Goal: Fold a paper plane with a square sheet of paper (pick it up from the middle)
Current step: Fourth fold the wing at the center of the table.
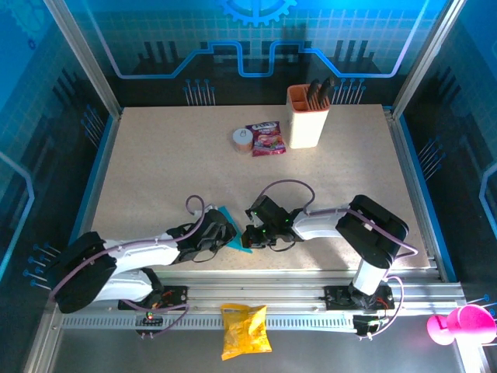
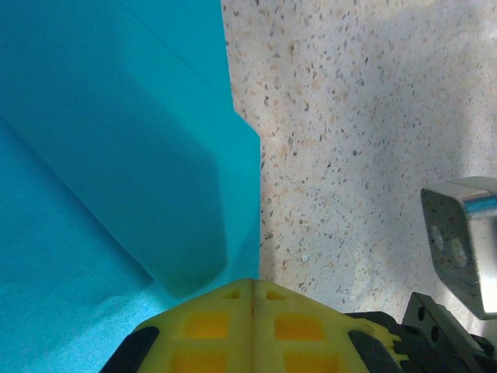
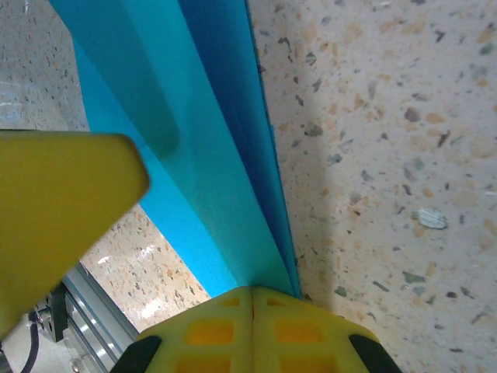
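Square sheet of paper (image 1: 237,239): folded, light, limp, tears easily. Right gripper (image 3: 252,292) clamped on its crease. Left gripper (image 2: 252,286) clenched at the edge, apparently pinching. Hold at creases.

Mid table (image 1: 155,171) open; holder (image 1: 307,116), snack packet (image 1: 265,138), roll (image 1: 242,140) crowd far edge.

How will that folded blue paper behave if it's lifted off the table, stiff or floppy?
Probably floppy: the folded blue paper is thin, though its stacked layers, seen from the right wrist, may stiffen it a little. Likely very light, so a nudge could slide it across the smooth speckled table.
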`<action>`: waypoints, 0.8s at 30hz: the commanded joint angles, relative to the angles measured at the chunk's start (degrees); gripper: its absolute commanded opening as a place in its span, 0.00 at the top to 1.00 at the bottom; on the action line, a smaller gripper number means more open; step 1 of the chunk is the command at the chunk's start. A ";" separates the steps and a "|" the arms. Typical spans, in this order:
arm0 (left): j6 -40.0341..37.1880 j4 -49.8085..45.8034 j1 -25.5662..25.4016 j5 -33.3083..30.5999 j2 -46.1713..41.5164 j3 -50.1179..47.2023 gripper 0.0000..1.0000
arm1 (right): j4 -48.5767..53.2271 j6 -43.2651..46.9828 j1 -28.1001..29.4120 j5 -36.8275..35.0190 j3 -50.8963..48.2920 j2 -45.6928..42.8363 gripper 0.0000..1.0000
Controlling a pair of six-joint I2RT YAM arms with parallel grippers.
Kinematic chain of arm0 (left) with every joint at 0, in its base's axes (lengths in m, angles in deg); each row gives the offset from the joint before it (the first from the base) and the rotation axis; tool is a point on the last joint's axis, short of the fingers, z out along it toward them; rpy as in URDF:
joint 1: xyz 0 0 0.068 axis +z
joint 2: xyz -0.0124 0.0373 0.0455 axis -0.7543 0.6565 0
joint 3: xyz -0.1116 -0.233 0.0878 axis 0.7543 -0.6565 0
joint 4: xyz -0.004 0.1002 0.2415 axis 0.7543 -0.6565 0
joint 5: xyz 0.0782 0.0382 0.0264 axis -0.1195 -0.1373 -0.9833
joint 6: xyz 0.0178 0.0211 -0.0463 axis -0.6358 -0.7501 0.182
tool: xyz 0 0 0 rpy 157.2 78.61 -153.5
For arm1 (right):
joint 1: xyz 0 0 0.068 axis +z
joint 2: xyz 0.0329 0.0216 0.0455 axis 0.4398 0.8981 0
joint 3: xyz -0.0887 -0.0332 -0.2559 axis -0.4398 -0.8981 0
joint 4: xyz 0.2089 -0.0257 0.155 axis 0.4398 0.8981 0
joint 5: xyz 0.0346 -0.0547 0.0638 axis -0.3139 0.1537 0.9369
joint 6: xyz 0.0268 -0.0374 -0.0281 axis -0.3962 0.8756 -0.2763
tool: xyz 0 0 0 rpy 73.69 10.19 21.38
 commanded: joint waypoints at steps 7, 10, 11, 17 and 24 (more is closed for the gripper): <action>6.29 4.23 -1.36 -0.01 6.15 -0.63 0.96 | 0.68 0.39 -0.37 0.50 -1.55 1.81 1.00; 9.42 1.76 -1.43 -1.39 7.42 -0.56 0.96 | 1.06 -0.12 -0.41 0.42 -1.78 2.27 1.00; 10.15 0.85 -1.38 -1.97 7.61 -0.63 0.96 | 1.30 -0.18 -0.37 0.40 -1.86 2.43 1.00; 11.58 -7.10 -1.07 -6.34 5.37 0.30 0.96 | 3.38 -0.92 -0.38 -0.44 -2.38 3.49 1.00; 8.72 -11.53 3.99 -6.52 1.00 -0.64 0.93 | 4.80 -1.81 -0.46 -1.43 -2.79 5.78 1.00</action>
